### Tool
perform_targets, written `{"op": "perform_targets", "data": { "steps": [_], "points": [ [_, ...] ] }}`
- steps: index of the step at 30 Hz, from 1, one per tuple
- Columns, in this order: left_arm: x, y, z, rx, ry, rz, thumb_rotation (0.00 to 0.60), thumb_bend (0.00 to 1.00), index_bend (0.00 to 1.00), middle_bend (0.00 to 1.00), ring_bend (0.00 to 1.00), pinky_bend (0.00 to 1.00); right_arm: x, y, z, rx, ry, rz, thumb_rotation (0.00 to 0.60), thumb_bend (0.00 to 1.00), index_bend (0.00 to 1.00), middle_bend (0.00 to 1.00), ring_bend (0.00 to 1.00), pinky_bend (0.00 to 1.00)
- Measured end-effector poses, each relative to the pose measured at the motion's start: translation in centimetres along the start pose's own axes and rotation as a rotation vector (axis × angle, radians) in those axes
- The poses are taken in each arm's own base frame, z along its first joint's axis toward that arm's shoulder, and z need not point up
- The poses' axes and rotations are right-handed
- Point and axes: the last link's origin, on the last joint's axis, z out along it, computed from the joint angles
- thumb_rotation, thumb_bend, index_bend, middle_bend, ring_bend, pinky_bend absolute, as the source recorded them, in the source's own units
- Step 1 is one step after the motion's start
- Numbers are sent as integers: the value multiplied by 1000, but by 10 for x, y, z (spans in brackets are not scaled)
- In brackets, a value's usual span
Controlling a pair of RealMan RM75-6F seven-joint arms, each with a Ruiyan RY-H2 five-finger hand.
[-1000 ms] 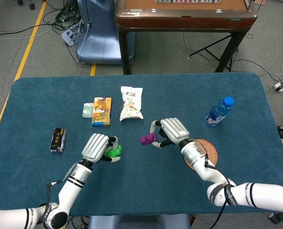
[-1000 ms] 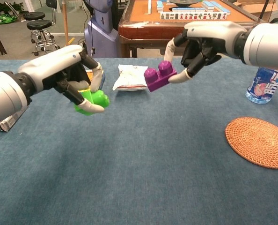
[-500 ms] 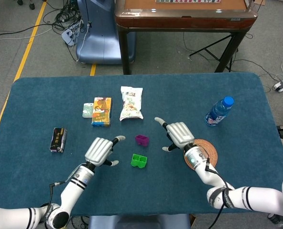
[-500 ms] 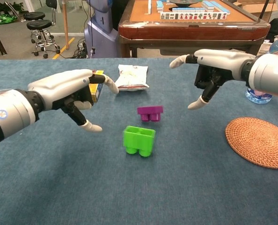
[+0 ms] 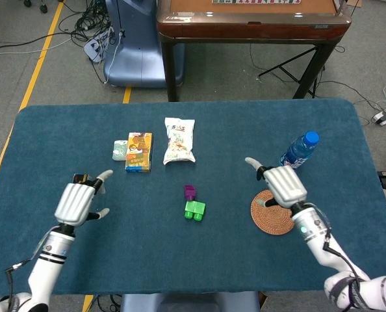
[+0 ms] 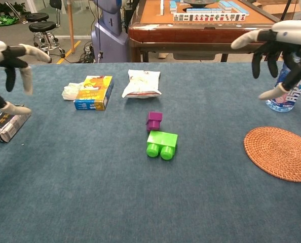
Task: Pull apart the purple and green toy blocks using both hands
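We note both blocks released since a second ago: purple block (image 5: 190, 191) and green block (image 5: 195, 210) lie touching mid-table, purple at 12 o'clock of green. Left hand (image 5: 77, 201) and right hand (image 5: 284, 184) have withdrawn, fingers spread, empty. We judge the task complete.

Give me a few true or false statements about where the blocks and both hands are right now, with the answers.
1. The purple block and green block lie on the table. True.
2. The left hand holds the green block. False: it holds nothing, fingers apart.
3. The right hand is above the woven coaster. True.
4. The water bottle lies between the two blocks. False: it stands at the right, beyond the coaster.
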Motion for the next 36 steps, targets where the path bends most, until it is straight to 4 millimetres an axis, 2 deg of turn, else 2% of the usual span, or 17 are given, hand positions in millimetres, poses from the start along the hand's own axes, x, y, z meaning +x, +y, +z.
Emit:
{"op": "perform_targets", "data": {
  "steps": [2,3,6,9,12,18,21,27,36],
  "points": [
    [7,-19,-10,22,14,11,515,37,207,273,278,410,1,12,-12,-22,2,-9,600,27,146,295,314,474],
    [10,-26,-15,34,25,15,514,37,216,261,250,340,1,19,-20,-35,6,-8,600,53,153,287,308,479],
    [17,-50,-32,90,55,13,584,36,244,217,178,217,-1,34,-38,-64,16,8,600,74,161,273,302,518],
    [23,-70,-48,143,53,-12,600,36,253,179,135,196,-2,47,-53,-85,30,39,600,3,161,270,281,445],
    [31,-90,-69,195,69,-14,600,36,256,176,133,201,-4,63,-72,-106,55,57,600,0,178,269,274,364],
    [44,-115,-101,260,136,-52,600,36,262,177,150,251,-7,92,-113,-178,116,35,600,0,195,269,274,345],
    [46,-121,-110,268,121,-42,600,35,262,177,153,265,-12,101,-129,-207,118,39,600,0,196,269,274,345],
    [42,-117,-113,246,79,-19,600,36,262,188,162,288,-15,112,-149,-251,123,50,600,0,200,268,274,345],
    [36,-105,-109,211,52,-6,600,36,262,197,170,291,-11,118,-157,-271,141,63,600,0,215,269,274,345]
  ]
}}
